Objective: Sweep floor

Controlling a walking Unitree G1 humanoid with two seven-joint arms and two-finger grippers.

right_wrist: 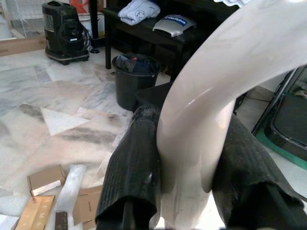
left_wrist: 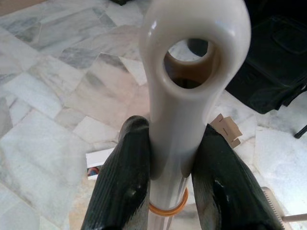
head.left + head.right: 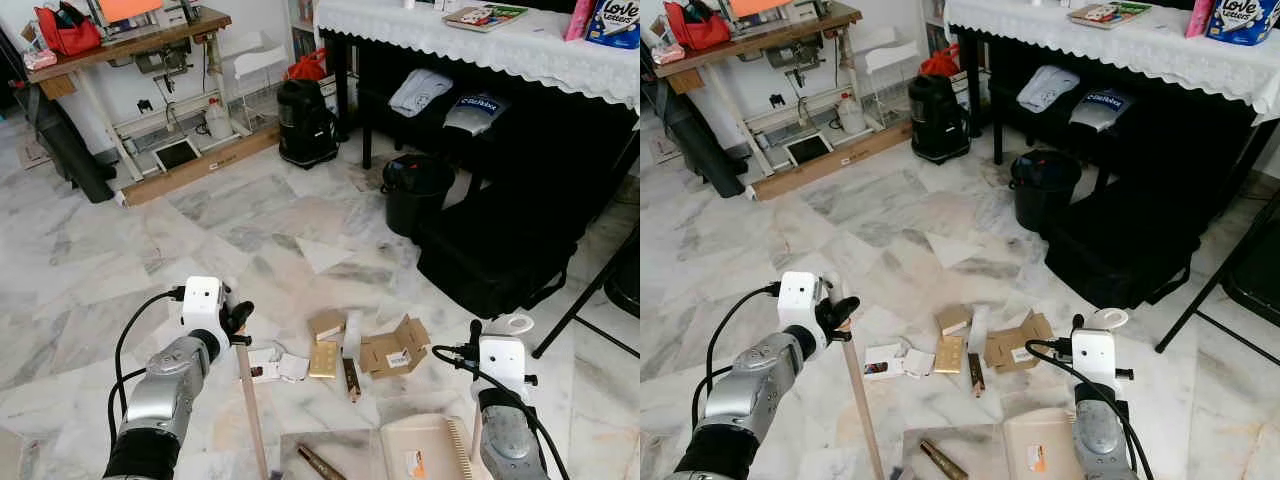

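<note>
The left gripper [image 2: 168, 177] was clenched on the cream broom handle [image 2: 184, 115], its two black fingers [image 2: 122, 187] pressing either side just below the handle's ring-shaped end. Below that grip the shaft [image 3: 862, 410] slanted down toward the floor. The left arm [image 3: 165, 385] was bent and raised in front of the body.

The right gripper [image 1: 187, 182] grasped the curved cream dustpan handle [image 1: 225, 86], fingers [image 1: 136, 163] on both sides. Just below and beside it lay the beige dustpan [image 3: 425, 448], its toothed edge nearest the right arm [image 3: 505, 420]; whether anything lay in the pan could not be told.

Between the two grippers, and slightly beyond them, cardboard scraps [image 3: 395, 350] and a small white box [image 3: 272, 366] were scattered on the marble floor [image 3: 90, 270]. Farther ahead of the right gripper stood a black bin [image 1: 135, 79] holding crumpled rubbish, near a dark table with a lace-edged cloth [image 3: 480, 45].
</note>
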